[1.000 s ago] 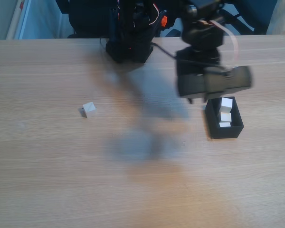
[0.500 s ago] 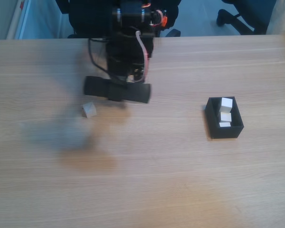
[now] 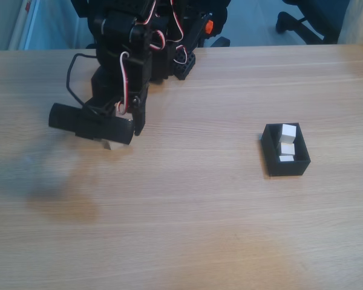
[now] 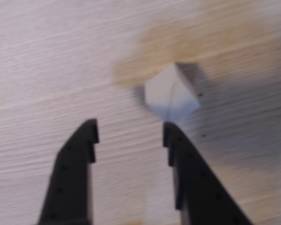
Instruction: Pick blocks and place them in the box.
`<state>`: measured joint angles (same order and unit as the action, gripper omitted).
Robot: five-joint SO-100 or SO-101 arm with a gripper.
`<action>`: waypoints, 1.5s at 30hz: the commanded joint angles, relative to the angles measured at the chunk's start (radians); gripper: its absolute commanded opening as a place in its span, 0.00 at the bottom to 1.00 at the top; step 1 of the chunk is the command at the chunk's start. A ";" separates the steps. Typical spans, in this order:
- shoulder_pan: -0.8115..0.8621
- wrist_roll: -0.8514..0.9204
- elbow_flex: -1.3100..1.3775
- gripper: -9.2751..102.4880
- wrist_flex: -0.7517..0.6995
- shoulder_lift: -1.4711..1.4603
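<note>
A loose pale block (image 4: 171, 93) lies on the wooden table, just beyond the right fingertip of my gripper (image 4: 129, 132) in the wrist view. The gripper is open, with nothing between its black fingers (image 4: 84, 140), and the block sits ahead of the gap, slightly to the right. In the fixed view the arm (image 3: 118, 66) leans over the left part of the table. Its wrist camera (image 3: 91, 127) covers most of that block, leaving a pale sliver (image 3: 104, 143) showing. The black box (image 3: 271, 158) stands at the right, holding three blocks (image 3: 288, 132) in a row.
The arm's base (image 3: 169, 36) stands at the table's far edge, with cables looping off it. An office chair's foot (image 3: 302, 21) shows beyond the table at top right. Bare wood spans between the arm and the box.
The arm has swung from above the box at the right across to the left. It now hangs over the loose block, covering it in the fixed view.
</note>
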<state>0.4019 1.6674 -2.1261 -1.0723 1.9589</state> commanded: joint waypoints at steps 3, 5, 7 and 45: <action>0.071 0.091 0.035 0.21 0.049 -0.029; 0.083 0.121 0.015 0.22 0.086 -0.035; 0.092 0.166 -0.011 0.23 0.133 -0.035; 0.137 0.466 -0.066 0.20 0.262 -0.156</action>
<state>0.5354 2.1384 -2.2319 -0.8222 1.8055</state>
